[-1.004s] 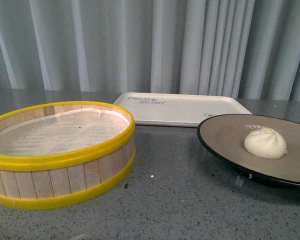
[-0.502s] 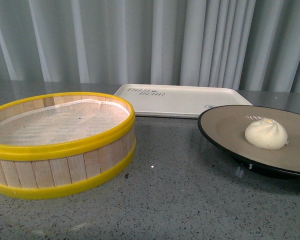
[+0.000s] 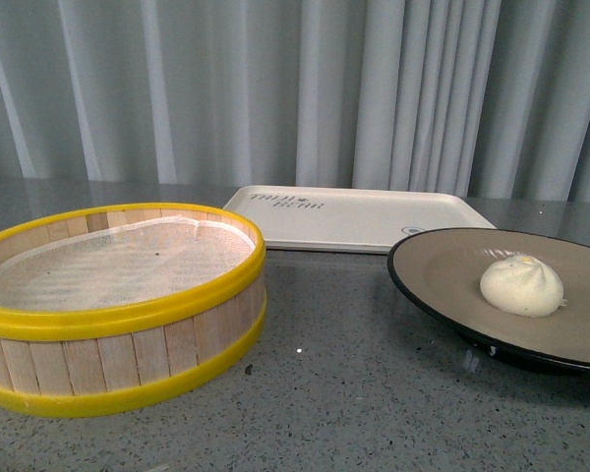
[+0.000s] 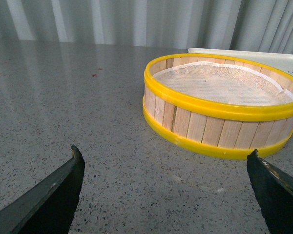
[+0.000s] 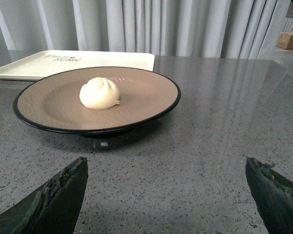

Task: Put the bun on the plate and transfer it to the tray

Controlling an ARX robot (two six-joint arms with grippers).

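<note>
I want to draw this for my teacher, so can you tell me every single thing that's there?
bun: one, white, on the plate
plate: one, beige inside with a black rim, on the table's right side, in front of the tray
tray: one, cream-white, at the back of the table
steamer basket: one, wood with yellow rims, on the left
cloth: one, white, lining the steamer basket
table: one, speckled grey, under everything
curtain: one, pale grey, behind the table
left tool: one, black, open, facing the steamer basket
right tool: one, black, open, facing the plate
</note>
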